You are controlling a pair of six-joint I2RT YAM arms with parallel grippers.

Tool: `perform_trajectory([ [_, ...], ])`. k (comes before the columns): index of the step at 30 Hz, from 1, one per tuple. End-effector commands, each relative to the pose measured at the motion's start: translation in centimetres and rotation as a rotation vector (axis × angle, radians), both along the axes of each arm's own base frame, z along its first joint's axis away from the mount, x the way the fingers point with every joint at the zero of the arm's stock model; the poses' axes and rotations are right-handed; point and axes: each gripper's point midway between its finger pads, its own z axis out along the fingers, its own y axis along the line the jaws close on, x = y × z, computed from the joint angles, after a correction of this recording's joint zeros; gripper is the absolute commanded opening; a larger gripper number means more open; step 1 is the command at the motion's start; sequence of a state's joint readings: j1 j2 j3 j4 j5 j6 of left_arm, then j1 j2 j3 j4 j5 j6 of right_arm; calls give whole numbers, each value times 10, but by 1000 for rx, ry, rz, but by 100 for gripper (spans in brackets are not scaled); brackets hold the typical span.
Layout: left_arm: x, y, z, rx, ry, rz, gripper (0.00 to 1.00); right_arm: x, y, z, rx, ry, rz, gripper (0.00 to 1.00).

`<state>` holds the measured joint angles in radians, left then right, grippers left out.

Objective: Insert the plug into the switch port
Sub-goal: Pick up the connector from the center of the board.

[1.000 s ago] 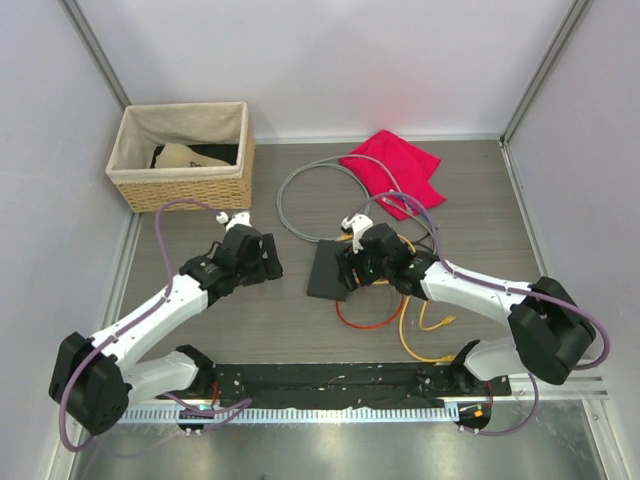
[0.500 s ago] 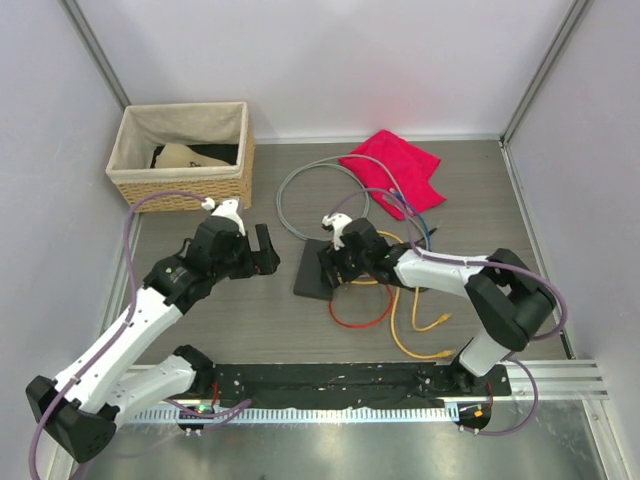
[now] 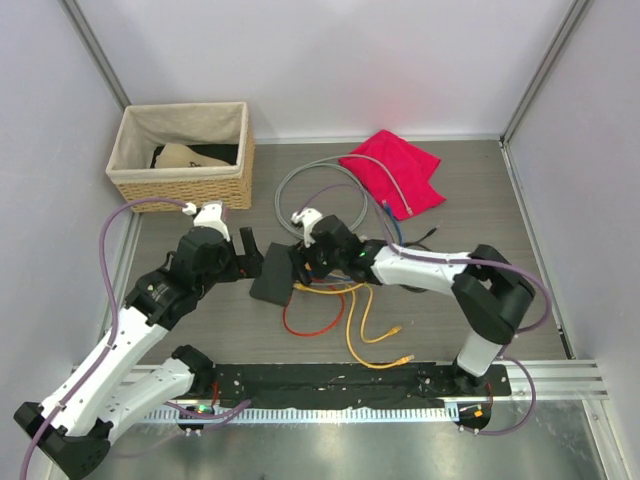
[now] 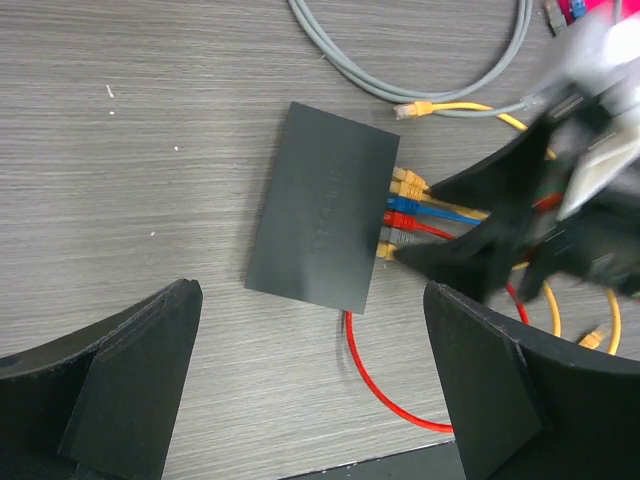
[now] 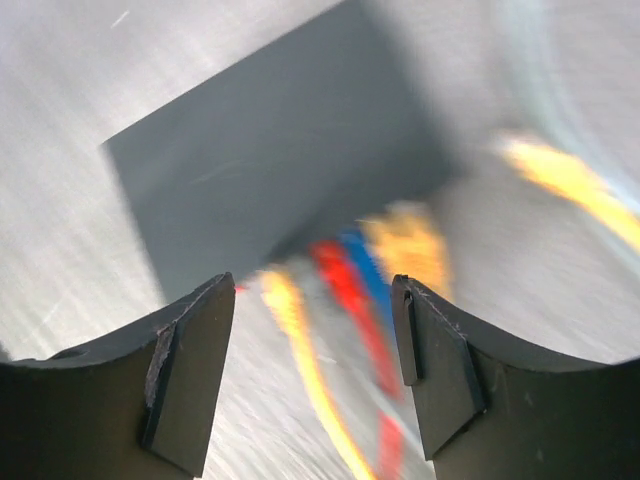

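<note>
Near the middle of the grey wood-grain counter (image 3: 480,200), the flat dark grey rectangular switch (image 4: 322,222) lies loose. In the left wrist view, yellow, blue, red and grey plugs (image 4: 398,212) sit along its 3 o'clock edge. The left end effector (image 3: 252,258) hovers above with jaws wide, gripping nothing. The right end effector (image 5: 312,290) stands open astride those cables. A sideways push there could skate the unbraced switch toward 9 o'clock or tug a seated plug loose

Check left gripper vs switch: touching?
Apart. Left wrist view: the left gripper stands open astride the switch, with bare table showing between each finger and it.
</note>
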<state>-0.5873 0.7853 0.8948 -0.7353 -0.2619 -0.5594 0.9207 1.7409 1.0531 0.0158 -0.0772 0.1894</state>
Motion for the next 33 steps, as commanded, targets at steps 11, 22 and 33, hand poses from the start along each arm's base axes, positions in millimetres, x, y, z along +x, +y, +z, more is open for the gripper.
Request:
perform_trajectory([
  [11, -1, 7, -10, 32, 24, -12, 98, 74, -299, 10, -115, 47, -906, 70],
  [22, 2, 14, -13, -1, 39, 15, 97, 126, -337, -22, -150, 65, -1157, 67],
  [33, 4, 16, -18, -14, 65, 20, 97, 144, -341, -56, -171, 107, -1189, 51],
])
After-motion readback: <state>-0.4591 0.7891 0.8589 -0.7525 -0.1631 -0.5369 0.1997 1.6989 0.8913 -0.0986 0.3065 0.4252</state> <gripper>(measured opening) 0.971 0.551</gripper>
